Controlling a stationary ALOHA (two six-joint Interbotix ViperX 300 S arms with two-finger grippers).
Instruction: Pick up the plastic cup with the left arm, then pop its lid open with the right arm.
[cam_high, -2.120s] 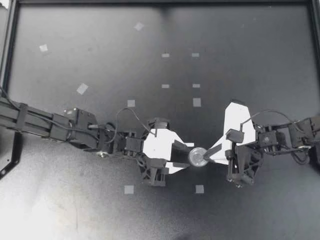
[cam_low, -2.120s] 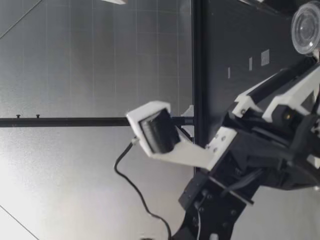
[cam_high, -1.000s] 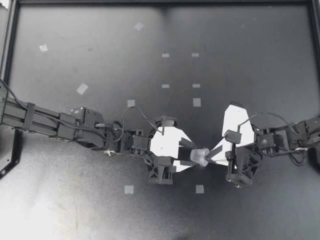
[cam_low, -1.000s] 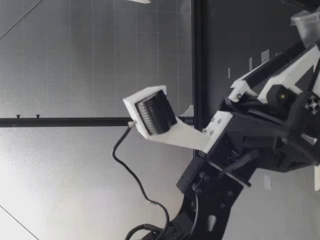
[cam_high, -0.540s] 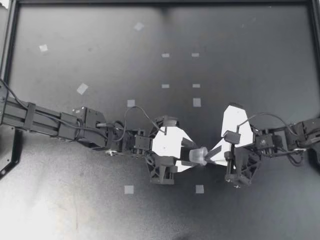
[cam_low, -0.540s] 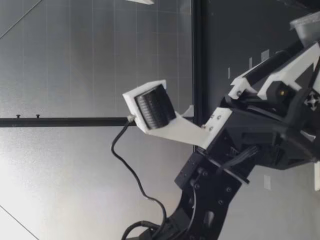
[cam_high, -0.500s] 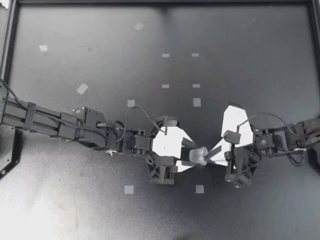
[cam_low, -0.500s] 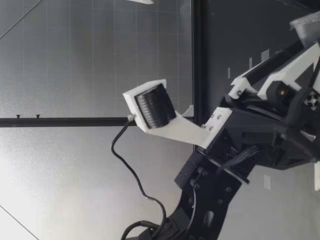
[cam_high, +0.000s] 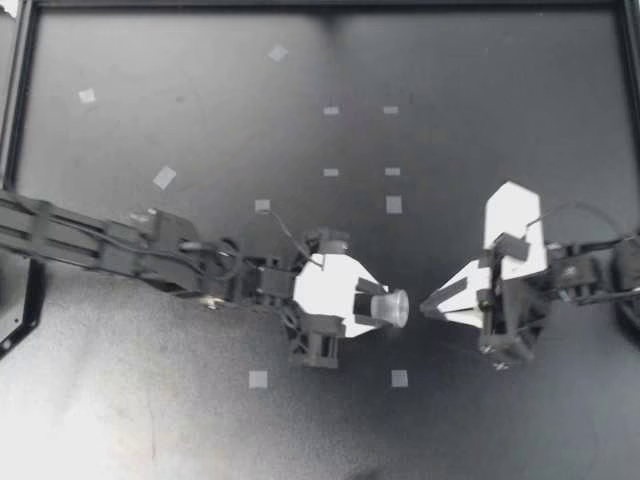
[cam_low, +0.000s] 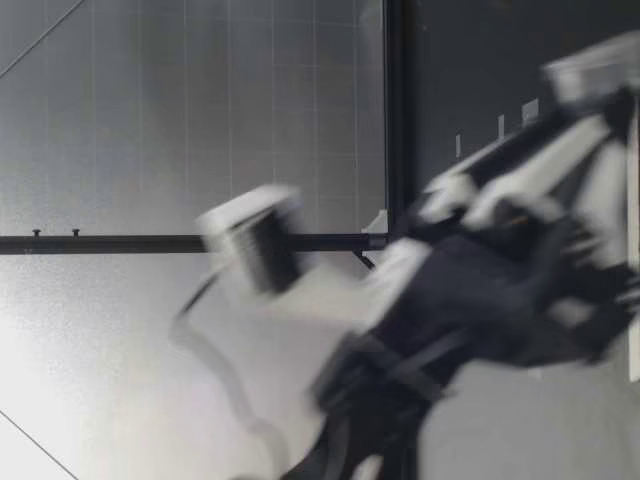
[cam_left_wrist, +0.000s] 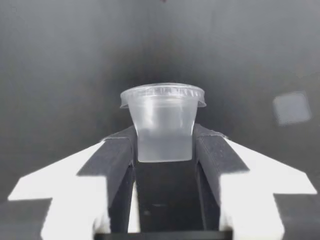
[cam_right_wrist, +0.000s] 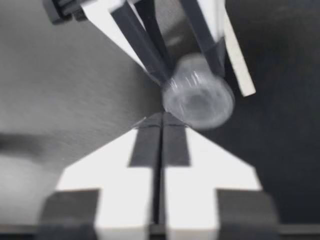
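Two grippers are facing each other tip to tip, just below the middle of the top view. Our left gripper (cam_high: 368, 305) is pinching a clear plastic cup (cam_high: 394, 309) by its narrow base. Its fingers are set narrow on either side, and the cup is lying sideways with its rim pointing at our right gripper (cam_high: 427, 304). That one is carrying nothing, fingers barely apart, tips sitting just beside the rim without touching. Both are hanging over the dark table (cam_high: 200, 420), with a tape square (cam_high: 399, 378) lying just below the cup in the frame.
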